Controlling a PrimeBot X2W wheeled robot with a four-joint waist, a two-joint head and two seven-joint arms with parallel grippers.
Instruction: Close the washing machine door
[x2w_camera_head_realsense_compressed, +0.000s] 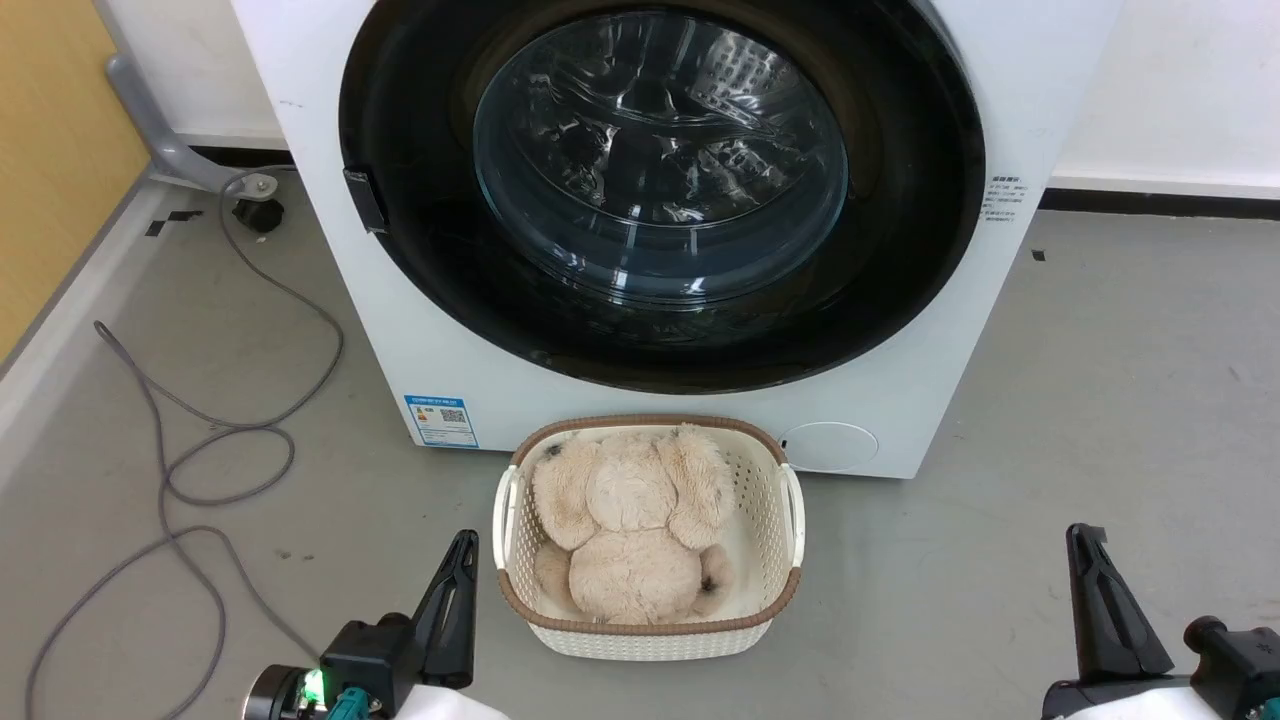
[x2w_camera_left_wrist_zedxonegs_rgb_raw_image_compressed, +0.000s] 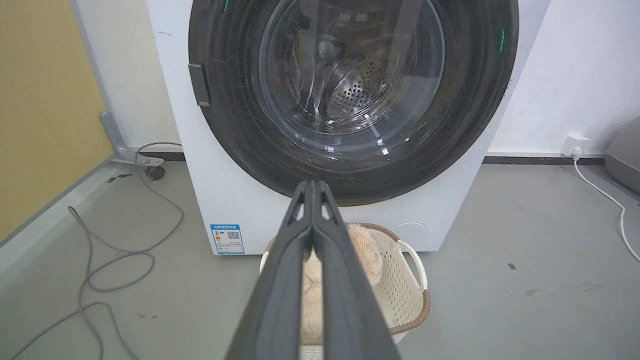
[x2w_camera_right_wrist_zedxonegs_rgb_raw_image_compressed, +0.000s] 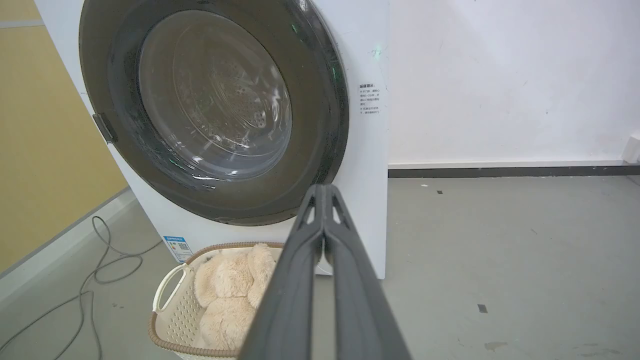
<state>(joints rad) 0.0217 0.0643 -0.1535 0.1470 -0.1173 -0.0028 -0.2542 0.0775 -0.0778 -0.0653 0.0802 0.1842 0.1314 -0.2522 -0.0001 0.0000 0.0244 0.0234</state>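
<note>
Black-rimmed washing machine door (x2w_camera_head_realsense_compressed: 660, 190) lies flush on white washing machine (x2w_camera_head_realsense_compressed: 500, 390), upper centre of frame: closing looks done, latch unconfirmed. Left pincer (x2w_camera_head_realsense_compressed: 462, 548) and right pincer (x2w_camera_head_realsense_compressed: 1086, 535) closed, empty, lower corners, well apart from door.

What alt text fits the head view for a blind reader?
A white washing machine with its round black door looking shut. A basket holding a plush toy sits before it, between the shut left pincer and right pincer.

left pincer (x2w_camera_head_realsense_compressed: 463, 545) closed, right pincer (x2w_camera_head_realsense_compressed: 1085, 535) closed
</note>
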